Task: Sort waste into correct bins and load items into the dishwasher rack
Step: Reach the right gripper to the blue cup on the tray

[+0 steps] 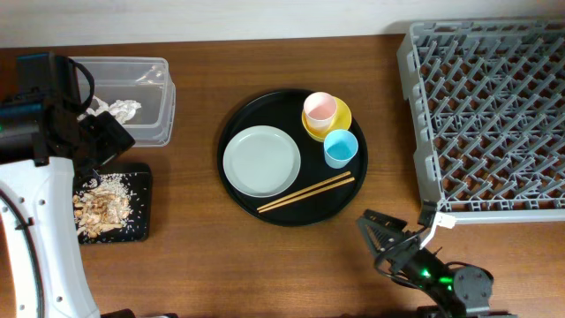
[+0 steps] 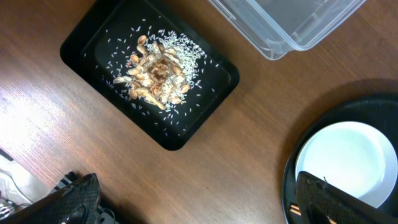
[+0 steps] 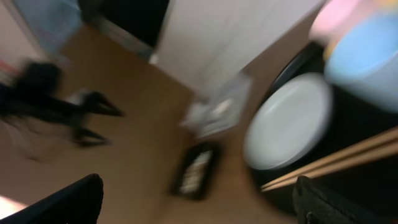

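The clear tub (image 1: 146, 84) at the far left holds a crumpled white napkin (image 1: 119, 109). The flat black tray (image 1: 141, 208) in front of it holds beige-brown food scraps (image 1: 101, 205); both also show in the left wrist view, tray (image 2: 217, 87) and scraps (image 2: 155, 71). The grey-green plate (image 1: 261, 161), yellow bowl (image 1: 342, 124) with the pink cup (image 1: 319, 108) in it, blue cup (image 1: 340, 147) and chopsticks (image 1: 305, 193) lie on a round black tray. My left gripper (image 1: 113, 140) hovers open and empty in front of the flat black tray. My right gripper (image 1: 380, 231) is open and empty, just front-right of the chopsticks. No gold-brown wrapper shows.
The round black tray (image 1: 234, 124) sits mid-table. The big grey rack (image 1: 490, 115) fills the right side and holds nothing that I can see. The right wrist view is blurred; the plate (image 3: 289, 121) and chopsticks (image 3: 336, 160) show in it.
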{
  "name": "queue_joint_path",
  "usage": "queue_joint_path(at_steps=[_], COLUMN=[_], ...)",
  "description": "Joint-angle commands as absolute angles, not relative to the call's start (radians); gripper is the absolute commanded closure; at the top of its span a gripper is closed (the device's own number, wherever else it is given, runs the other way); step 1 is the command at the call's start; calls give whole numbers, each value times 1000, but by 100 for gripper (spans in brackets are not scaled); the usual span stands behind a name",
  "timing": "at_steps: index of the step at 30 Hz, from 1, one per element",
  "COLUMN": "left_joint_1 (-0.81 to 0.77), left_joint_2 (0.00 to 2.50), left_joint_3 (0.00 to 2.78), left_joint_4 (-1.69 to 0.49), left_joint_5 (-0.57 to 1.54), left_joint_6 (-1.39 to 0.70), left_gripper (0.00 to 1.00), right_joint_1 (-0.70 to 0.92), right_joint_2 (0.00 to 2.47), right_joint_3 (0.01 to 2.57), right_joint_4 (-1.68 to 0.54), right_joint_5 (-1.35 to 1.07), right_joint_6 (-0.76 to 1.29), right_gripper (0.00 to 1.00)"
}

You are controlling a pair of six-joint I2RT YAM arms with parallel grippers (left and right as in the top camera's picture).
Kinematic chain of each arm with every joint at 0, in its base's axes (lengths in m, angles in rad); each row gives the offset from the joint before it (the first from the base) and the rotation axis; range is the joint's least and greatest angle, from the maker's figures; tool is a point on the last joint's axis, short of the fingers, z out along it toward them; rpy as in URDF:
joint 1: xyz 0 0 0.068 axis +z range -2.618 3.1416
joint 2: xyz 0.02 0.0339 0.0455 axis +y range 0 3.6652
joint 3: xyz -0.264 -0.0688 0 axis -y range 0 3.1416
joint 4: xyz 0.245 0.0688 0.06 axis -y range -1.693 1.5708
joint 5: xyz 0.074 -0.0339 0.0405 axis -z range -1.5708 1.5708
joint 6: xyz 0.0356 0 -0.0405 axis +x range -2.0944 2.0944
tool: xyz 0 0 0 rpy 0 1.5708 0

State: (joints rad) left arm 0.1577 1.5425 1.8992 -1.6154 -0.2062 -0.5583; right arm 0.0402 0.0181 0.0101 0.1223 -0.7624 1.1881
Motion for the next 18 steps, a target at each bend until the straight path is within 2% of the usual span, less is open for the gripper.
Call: queue_joint_path(at_steps=[1, 2, 3, 5, 7, 14, 18], left_joint_1=[161, 161, 161, 161, 161, 161, 161], left_joint_2=[1532, 1532, 1532, 1532, 1532, 1532, 1532], left_joint_3=[1904, 1904, 1904, 1904, 1904, 1904, 1904], left_joint_4=[-1617, -1618, -1617, -1617, -1618, -1617, -1618], left_joint_5=[-199, -199, -199, -199, -199, -199, -199], left_joint_6=[-556, -556, -556, -556, -556, -556, -556], left_gripper=[1, 1, 1, 1, 1, 1, 1], right_joint_1=[46, 46, 46, 45, 45, 45, 46], right_joint_2=[13, 13, 13, 13, 21, 281, 556], right_joint_3=[7, 17, 34, 112, 234, 937, 1372], right_joint_4=[405, 597, 697, 736, 592, -119, -584], right_joint_5=[-753, -647, -570, -440, -406, -420, -382], right_joint_6=[1673, 1723, 1721, 1721, 1689, 942, 640], right_gripper=[2, 2, 2, 2, 2, 2, 2])
